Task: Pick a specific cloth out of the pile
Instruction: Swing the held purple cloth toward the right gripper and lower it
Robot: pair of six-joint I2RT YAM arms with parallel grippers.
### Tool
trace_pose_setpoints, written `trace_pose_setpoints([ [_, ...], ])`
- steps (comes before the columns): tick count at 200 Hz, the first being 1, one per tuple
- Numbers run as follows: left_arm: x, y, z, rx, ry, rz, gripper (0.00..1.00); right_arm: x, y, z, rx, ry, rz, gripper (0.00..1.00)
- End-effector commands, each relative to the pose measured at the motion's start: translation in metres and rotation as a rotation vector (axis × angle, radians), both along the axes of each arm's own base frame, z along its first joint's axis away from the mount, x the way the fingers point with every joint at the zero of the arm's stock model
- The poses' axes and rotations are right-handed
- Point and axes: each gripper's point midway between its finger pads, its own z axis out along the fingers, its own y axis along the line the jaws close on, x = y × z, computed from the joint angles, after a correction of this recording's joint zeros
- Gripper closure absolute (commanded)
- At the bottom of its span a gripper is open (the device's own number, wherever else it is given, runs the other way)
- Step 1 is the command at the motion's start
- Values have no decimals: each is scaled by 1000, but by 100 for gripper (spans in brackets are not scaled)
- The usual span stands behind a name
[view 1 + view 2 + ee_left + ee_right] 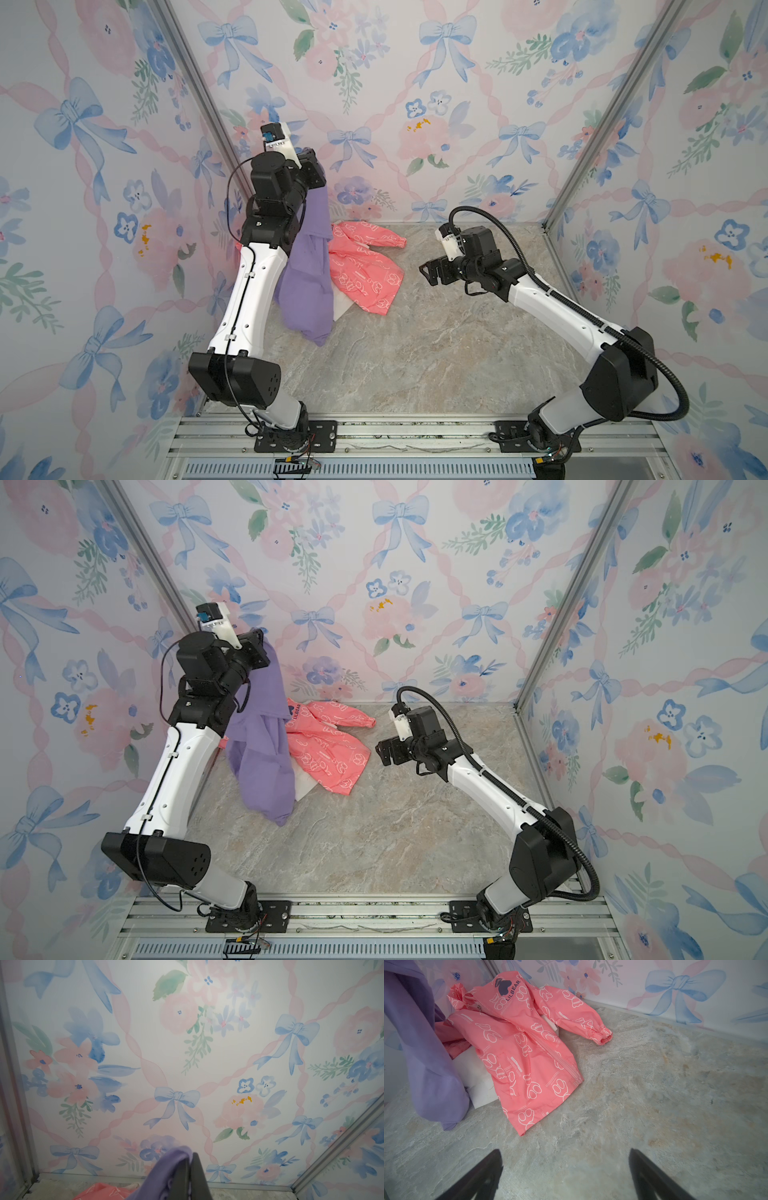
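While its jaws pinch the cloth (307,266) by the top, the left end effector (312,164) holds it high at the counter's (415,353) ten o'clock, likely to drape free of the pile (365,266); the right end effector (430,272) hovers, jaws apart.

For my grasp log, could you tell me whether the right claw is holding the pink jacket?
No, the right claw stands open over bare tabletop, apart from the pink jacket.

The cloth (307,266) hangs from the left gripper (316,164), left of the jacket (365,266), which lies on another cloth (477,1080) (near the table's (415,353) far-left corner).
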Motion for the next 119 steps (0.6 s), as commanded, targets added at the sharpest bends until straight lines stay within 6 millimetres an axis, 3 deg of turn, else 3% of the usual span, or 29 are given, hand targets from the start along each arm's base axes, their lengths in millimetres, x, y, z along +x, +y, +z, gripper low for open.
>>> trace_pose_setpoints([
  [1, -1, -42, -16, -1, 18, -133, 100, -2, -3, -2, -20, 0, -11, 3],
  [66, -2, -149, -103, 38, 192, -346, 100, 8, -31, 3, -9, -21, -137, 3],
  [119, -24, -247, -171, 74, 325, -544, 100, 10, -69, 1, 4, -14, -274, 3],
])
